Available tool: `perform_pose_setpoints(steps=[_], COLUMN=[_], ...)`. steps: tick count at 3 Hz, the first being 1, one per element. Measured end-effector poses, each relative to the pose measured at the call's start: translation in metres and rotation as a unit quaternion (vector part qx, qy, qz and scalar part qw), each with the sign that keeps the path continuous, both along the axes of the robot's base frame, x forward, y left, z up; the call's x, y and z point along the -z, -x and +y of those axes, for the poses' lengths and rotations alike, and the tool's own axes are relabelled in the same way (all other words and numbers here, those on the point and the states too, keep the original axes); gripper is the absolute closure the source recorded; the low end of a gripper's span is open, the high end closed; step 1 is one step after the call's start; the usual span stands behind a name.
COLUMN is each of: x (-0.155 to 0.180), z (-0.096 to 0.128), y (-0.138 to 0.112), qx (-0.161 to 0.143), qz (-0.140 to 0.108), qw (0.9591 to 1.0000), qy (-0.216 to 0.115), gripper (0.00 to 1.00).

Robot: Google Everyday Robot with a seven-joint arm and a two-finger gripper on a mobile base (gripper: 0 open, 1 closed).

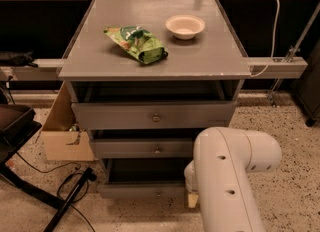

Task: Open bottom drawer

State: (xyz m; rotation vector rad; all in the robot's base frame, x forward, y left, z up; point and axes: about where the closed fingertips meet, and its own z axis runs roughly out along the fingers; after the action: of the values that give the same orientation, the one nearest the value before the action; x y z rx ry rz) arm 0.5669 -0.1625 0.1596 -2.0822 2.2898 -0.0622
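Camera view: Shows a grey table (220, 58) with three drawer fronts stacked beneath it. Carries a green bag (137, 43) and a pale bowl (185, 26) on top, well apart from the work below.

Places the bottom drawer (140, 191) lowest of the three, close to the floor, under the middle drawer (135, 149) and the wide top drawer (125, 116), with a small round knob at the centre of its shallow front. Leaves a dark gap above that front, so probably already drawn some way out, though hard to say how far.

Fills the lower right with the white arm (227, 176), reaching down beside the drawer's right end. Hides nearly all of the gripper (192, 197) behind that arm; only a small pale and tan piece shows, just beside the right end of the bottom front and off to the right of the knob. Cannot tell whether spread or closed.

Looks like the pulling step itself, or the reach just ahead of it. Calls next for a straight, level draw away from the table, with the gripper at the right end of the front.
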Motion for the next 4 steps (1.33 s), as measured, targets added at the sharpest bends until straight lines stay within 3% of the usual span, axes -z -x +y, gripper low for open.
perform_pose_setpoints(steps=[1, 3, 4], x=[0.002, -0.001, -0.008], z=[-0.012, -0.011, -0.012], y=[0.044, 0.046, 0.047], qx=[0.037, 0.039, 0.042], qz=[0.068, 0.077, 0.084], qw=[0.9970, 0.9963, 0.9954], qy=[0.004, 0.006, 0.018], gripper=[0.42, 0.88, 1.00])
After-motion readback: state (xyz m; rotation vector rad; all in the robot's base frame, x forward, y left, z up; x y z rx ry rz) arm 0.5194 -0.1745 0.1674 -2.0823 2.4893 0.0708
